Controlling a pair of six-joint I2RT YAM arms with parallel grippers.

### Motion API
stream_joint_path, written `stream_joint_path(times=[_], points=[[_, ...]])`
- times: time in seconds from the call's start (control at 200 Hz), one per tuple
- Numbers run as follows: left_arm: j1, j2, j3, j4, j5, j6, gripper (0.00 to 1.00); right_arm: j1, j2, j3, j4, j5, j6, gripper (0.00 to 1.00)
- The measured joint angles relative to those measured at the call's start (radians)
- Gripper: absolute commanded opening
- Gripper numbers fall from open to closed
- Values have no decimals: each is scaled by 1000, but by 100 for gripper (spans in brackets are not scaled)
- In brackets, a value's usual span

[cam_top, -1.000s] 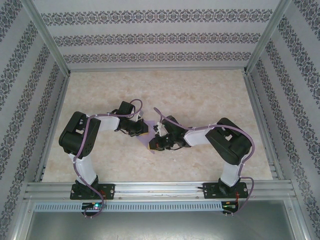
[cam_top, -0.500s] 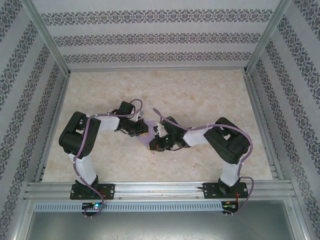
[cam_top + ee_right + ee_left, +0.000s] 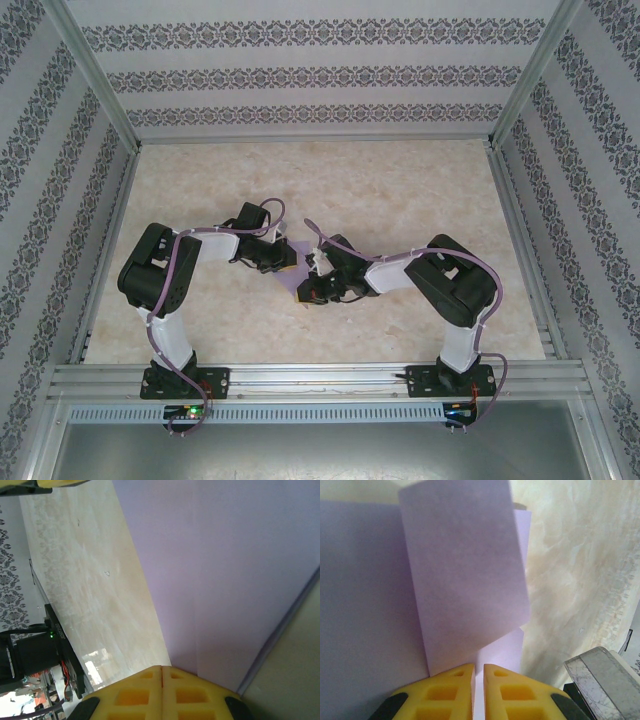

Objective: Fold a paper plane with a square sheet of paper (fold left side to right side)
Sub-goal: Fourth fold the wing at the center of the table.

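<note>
Mid counter (image 3: 400, 190) lies the paper (image 3: 293, 286), one flap (image 3: 465, 570) raised. Left fingers (image 3: 467, 685) nearly clenched at the flap, grasp unclear; right fingers (image 3: 145, 677) clenched at the paper's edge. Best carry the flap across squarely, edges matched, then press.

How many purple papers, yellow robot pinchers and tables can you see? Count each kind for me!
Thin light-purple sheet of paper: 1
Black grippers with yellow fingers: 2 (left gripper, right gripper)
Beige marbled table: 1
Total: 4
</note>
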State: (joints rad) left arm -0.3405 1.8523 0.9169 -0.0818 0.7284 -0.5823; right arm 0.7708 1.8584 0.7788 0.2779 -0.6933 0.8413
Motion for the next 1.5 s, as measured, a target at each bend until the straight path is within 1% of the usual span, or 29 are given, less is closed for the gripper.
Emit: stream_joint_path(times=[0.5,0.844,0.964,1.079,1.264,1.374,1.499], points=[[1,0,0,0,0,0,13,26,-18,17,-65,52,-40,1],[1,0,0,0,0,0,13,39,-60,-18,-106,60,-40,1],[1,0,0,0,0,0,13,44,-93,-37,-142,56,-40,1],[2,-2,0,-1,-6,0,13,42,-155,-50,-169,48,-40,1],[2,-6,0,-2,-20,0,13,2,-247,-50,-164,35,-40,0],[2,-8,-1,-2,-23,0,13,-13,-236,-37,-161,48,-40,0],[2,-8,-1,-2,-23,0,13,-14,-180,11,-161,70,-43,0]])
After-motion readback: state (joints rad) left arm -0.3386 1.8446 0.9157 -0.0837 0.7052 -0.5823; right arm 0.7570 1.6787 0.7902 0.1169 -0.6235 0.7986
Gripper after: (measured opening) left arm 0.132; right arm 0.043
